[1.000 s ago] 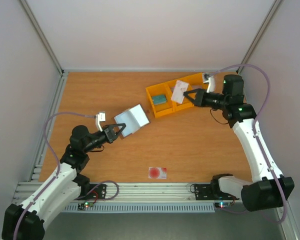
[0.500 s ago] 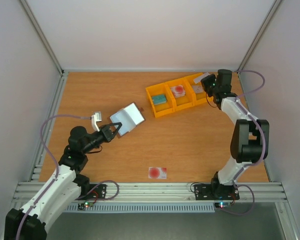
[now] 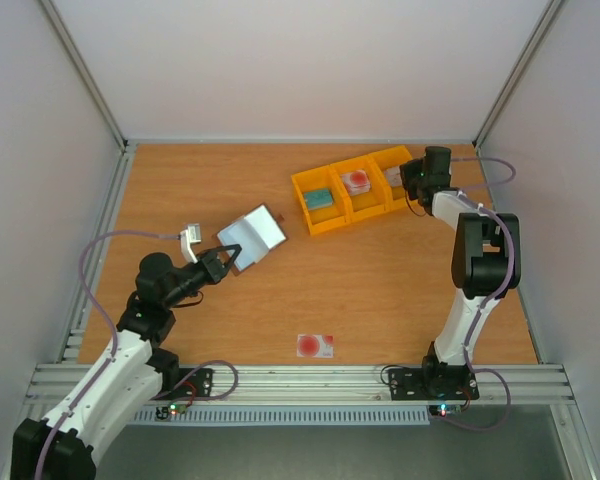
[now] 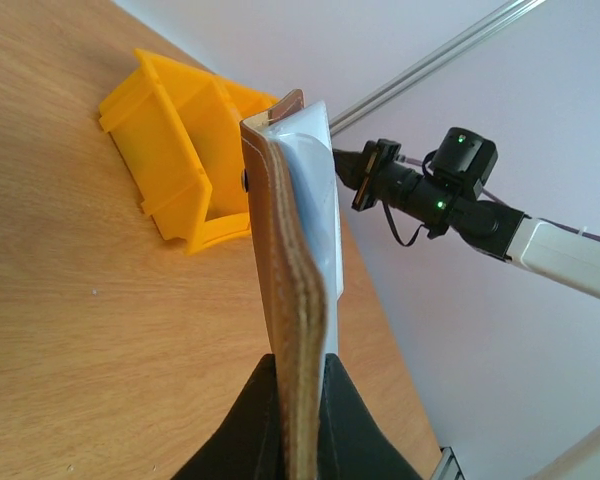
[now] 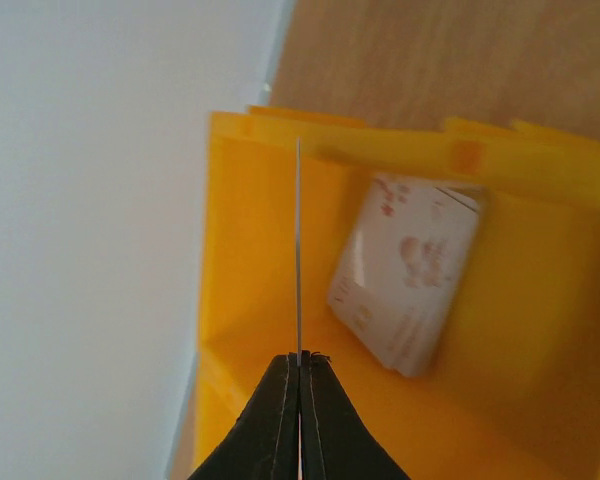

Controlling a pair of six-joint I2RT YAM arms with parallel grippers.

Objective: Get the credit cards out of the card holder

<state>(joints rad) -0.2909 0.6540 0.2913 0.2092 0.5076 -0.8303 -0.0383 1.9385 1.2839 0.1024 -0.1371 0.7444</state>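
My left gripper (image 3: 226, 262) is shut on the brown card holder (image 3: 252, 233) and holds it open and lifted over the table's left half. In the left wrist view the card holder (image 4: 292, 300) stands edge-on between my jaws (image 4: 298, 368), its grey-blue lining to the right. My right gripper (image 3: 406, 178) is at the yellow bin's right compartment. In the right wrist view it (image 5: 299, 358) is shut on a thin credit card (image 5: 298, 250) seen edge-on. A stack of pale cards (image 5: 405, 270) lies in that compartment. One pale card with a red spot (image 3: 315, 345) lies on the table near the front.
The yellow three-part bin (image 3: 330, 215) stands at the back right, also in the left wrist view (image 4: 180, 150). Its middle compartment holds a card with a red spot (image 3: 356, 181), its left one a teal object (image 3: 318, 198). The right side wall stands close to the right arm.
My right gripper has moved from over the bin's middle compartment to the right compartment, and the arm has folded back. My left gripper with the card holder has shifted slightly left.
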